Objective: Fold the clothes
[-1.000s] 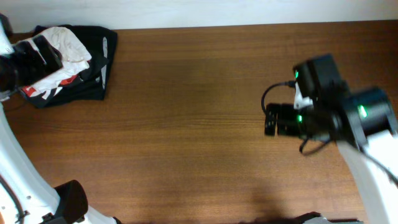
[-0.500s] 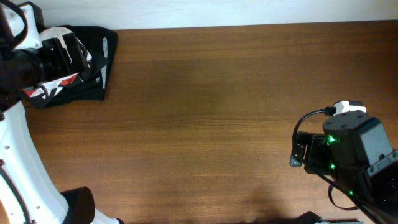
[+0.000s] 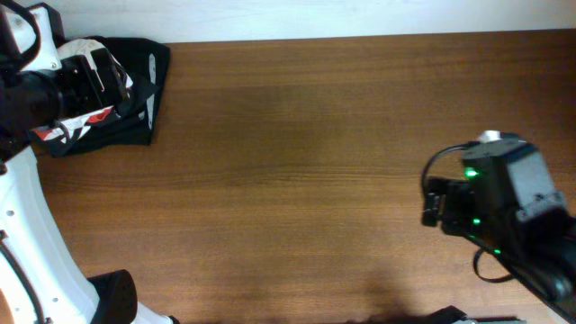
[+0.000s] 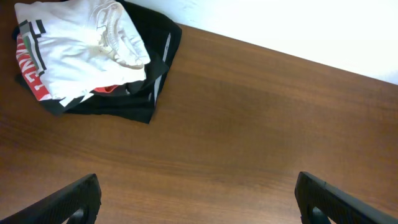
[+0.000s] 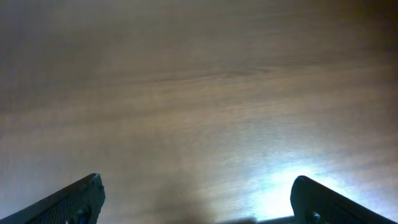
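Note:
The white T-shirt [image 4: 81,46] lies crumpled on top of a small pile of clothes at the table's far left corner. In the overhead view my left arm covers most of it. My left gripper [image 4: 199,202] is open and empty, raised above the wood to the right of the pile; it also shows in the overhead view [image 3: 88,76] over the pile. My right gripper [image 5: 196,199] is open and empty over bare wood at the right side of the table, far from the shirt, and shows in the overhead view [image 3: 434,203].
Under the white shirt lie a black garment with a grey stripe [image 4: 152,74] [image 3: 144,67] and a red garment with white lettering [image 4: 31,71] [image 3: 58,132]. The brown wooden table [image 3: 288,180] ends at a white wall [image 4: 298,25] behind the pile.
The left arm has swung in over the pile and now hides the white shirt from above. The right arm has pulled back toward the near right of the table.

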`<state>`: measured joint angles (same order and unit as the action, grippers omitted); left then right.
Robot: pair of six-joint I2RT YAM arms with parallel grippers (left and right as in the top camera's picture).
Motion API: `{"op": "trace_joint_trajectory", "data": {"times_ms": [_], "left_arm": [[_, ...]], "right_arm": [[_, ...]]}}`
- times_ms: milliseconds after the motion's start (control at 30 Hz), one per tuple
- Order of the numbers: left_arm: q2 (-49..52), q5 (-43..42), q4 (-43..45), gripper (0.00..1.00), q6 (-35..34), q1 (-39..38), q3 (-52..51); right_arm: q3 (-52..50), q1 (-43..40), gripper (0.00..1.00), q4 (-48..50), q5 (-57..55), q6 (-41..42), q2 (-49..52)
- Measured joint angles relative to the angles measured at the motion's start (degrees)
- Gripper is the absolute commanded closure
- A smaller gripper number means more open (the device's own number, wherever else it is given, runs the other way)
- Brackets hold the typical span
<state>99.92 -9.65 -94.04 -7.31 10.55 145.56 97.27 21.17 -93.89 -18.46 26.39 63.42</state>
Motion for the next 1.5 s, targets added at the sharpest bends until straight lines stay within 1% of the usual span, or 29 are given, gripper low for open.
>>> {"op": "trace_joint_trajectory", "data": {"times_ms": [100, 167, 300, 333, 400, 433, 567, 733, 900, 967, 1033, 1133, 1333, 1500], "left_arm": [[0.0, 0.0, 0.0, 0.01, 0.0, 0.0, -0.1], [0.0, 0.0, 0.0, 0.01, 0.0, 0.0, -0.1], [0.0, 0.0, 0.0, 0.01, 0.0, 0.0, -0.1], [0.0, 0.0, 0.0, 0.01, 0.0, 0.0, -0.1], [0.0, 0.1, -0.1, 0.01, 0.0, 0.0, -0.2], [0.0, 0.0, -0.2, 0.01, 0.0, 0.0, -0.2], [0.0, 0.2, 0.0, 0.01, 0.0, 0.0, -0.2], [-0.1, 0.2, -0.1, 0.01, 0.0, 0.0, -0.2], [-0.1, 0.2, -0.1, 0.01, 0.0, 0.0, -0.2], [-0.1, 0.2, -0.1, 0.01, 0.0, 0.0, -0.2], [-0.1, 0.2, -0.1, 0.01, 0.0, 0.0, -0.2], [-0.1, 0.2, 0.0, 0.01, 0.0, 0.0, -0.2], [-0.1, 0.2, -0.1, 0.01, 0.0, 0.0, -0.2], [-0.1, 0.2, 0.0, 0.01, 0.0, 0.0, -0.2]], "right_arm": [[-0.1, -10.3, 0.01, 4.4, -0.2, -0.7, -5.6], [-0.1, -16.1, 0.01, 6.3, 0.0, -0.8, -12.2], [-0.5, -20.1, 0.01, 7.3, 0.4, -0.7, -21.0], [-1.8, -20.8, 0.01, 8.5, 0.5, -0.7, -23.5], [-8.3, -21.4, 0.01, 12.4, 0.5, -0.7, -30.6], [-12.2, -21.5, 0.01, 16.5, 0.5, -0.7, -33.6], [-35.0, -21.6, 0.01, 28.2, 0.9, -0.7, -50.0], [-49.1, -21.5, 0.01, 37.4, 3.6, -0.7, -60.0], [-53.8, -21.5, 0.01, 41.7, 4.5, -0.7, -62.5], [-55.7, -21.2, 0.01, 44.7, 4.6, -0.8, -62.6], [-57.4, -20.6, 0.01, 49.8, 4.7, -2.1, -62.7], [-60.9, -19.0, 0.01, 53.7, 4.7, -3.1, -62.7], [-70.0, -19.0, 0.01, 70.7, 4.7, -6.3, -62.8], [-75.6, -19.0, 0.01, 82.8, 4.6, -9.4, -62.8]]}}
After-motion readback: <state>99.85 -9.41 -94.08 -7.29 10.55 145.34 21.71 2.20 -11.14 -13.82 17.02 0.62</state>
